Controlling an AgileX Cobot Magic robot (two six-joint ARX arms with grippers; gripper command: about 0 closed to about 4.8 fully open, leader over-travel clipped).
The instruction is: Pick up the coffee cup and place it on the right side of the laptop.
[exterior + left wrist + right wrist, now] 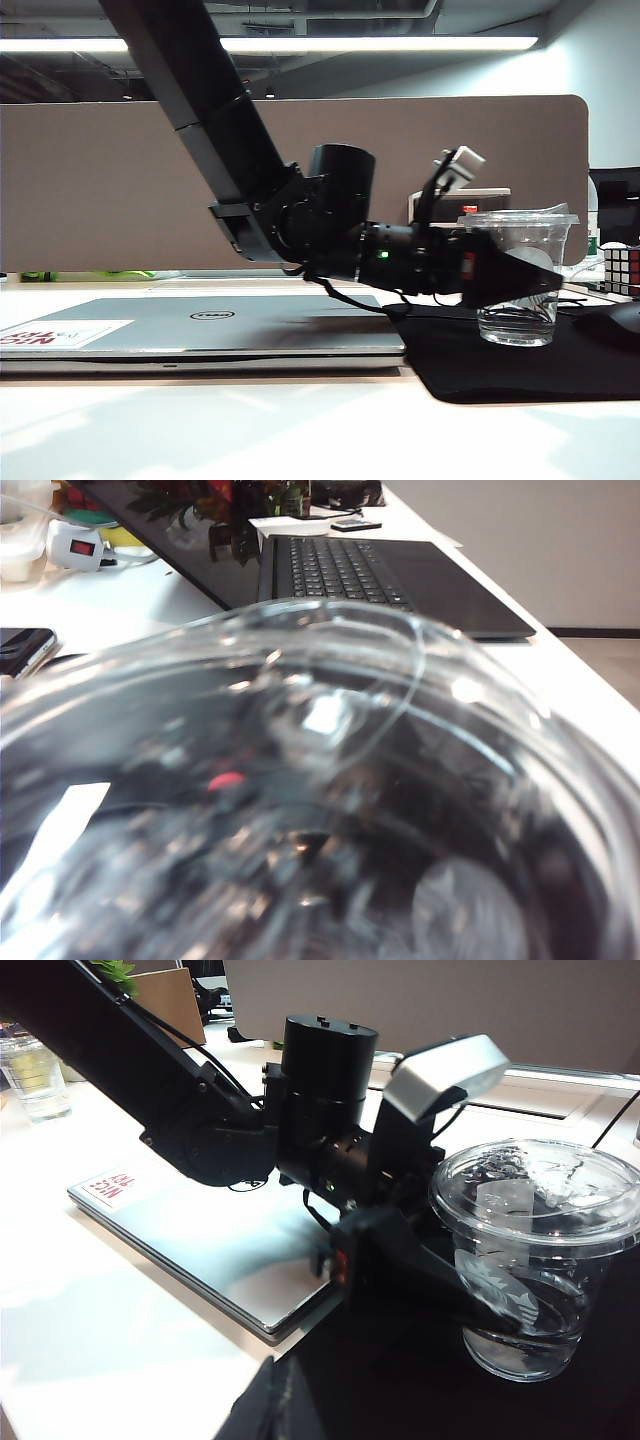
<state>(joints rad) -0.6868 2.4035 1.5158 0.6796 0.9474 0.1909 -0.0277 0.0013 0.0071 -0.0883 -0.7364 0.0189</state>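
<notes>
Coffee cup (518, 275), clear with a flat lid and a little clear liquid, standing upright on a black mat (500, 365) to the right of the closed silver laptop (200, 330). The left gripper (520, 278) reaches in level from over the laptop's right edge, its dark fingers (450, 1285) set on either side of the cup body. The jaws look spread, but whether the pads press the wall or stand just clear cannot be told. In the left wrist view the cup's lid (320, 780) fills nearly the whole field, blurred, so no finger can be made out there. Beyond it lie a second, open dark laptop (370, 575), a phone (22, 650) cut off at the edge, and a small white device with a red switch (80, 545).

A Rubik's cube (622, 268) sits behind the mat at the far right, partly cut off. Another clear cup (32, 1075) stands well apart across the table. A brown partition (100, 180) closes the background. The left arm hides part of the laptop's lid. The right gripper is shut and empty.
</notes>
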